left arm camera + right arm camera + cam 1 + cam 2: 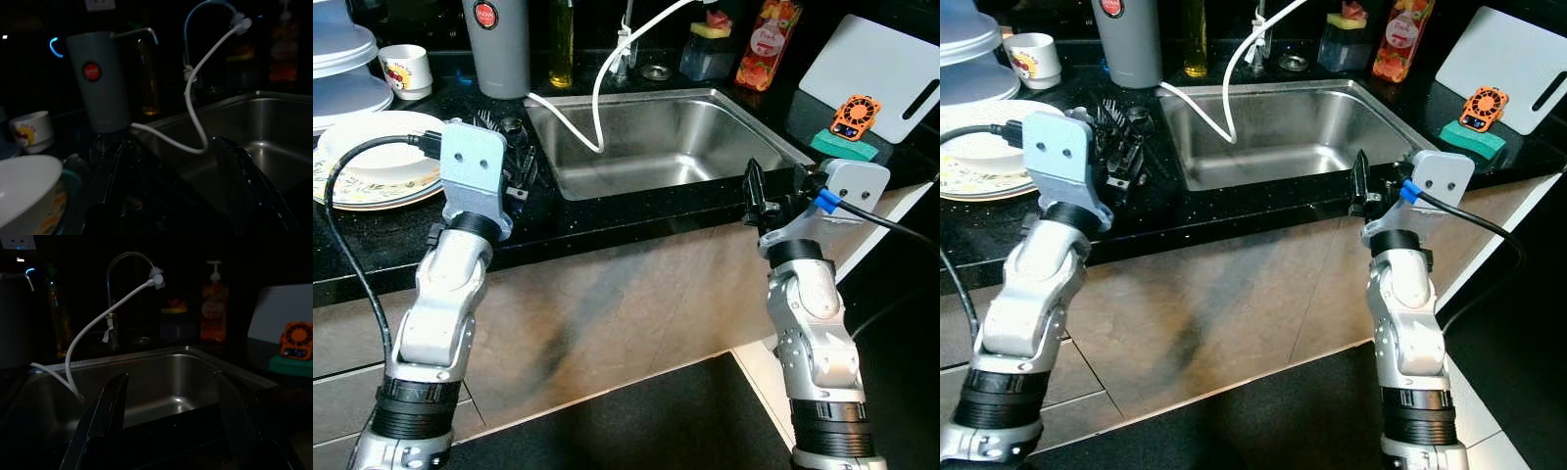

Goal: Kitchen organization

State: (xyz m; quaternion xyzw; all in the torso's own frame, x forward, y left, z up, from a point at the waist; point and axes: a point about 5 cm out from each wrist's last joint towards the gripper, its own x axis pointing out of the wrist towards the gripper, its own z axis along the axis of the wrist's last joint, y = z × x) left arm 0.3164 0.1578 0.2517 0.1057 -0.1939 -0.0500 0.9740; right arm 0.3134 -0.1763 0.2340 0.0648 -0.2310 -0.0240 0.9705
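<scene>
Both sets of jaws stand apart and hold nothing: the left gripper (pixel 514 162) hovers over a pile of dark cutlery (pixel 1126 137) on the black counter (pixel 607 220), just left of the steel sink (pixel 656 147), and the right gripper (pixel 756 196) sits at the sink's front right corner. A white hose (pixel 607 73) hangs into the sink, with stacked plates (pixel 372 162) and a mug (pixel 406 70) at far left.
</scene>
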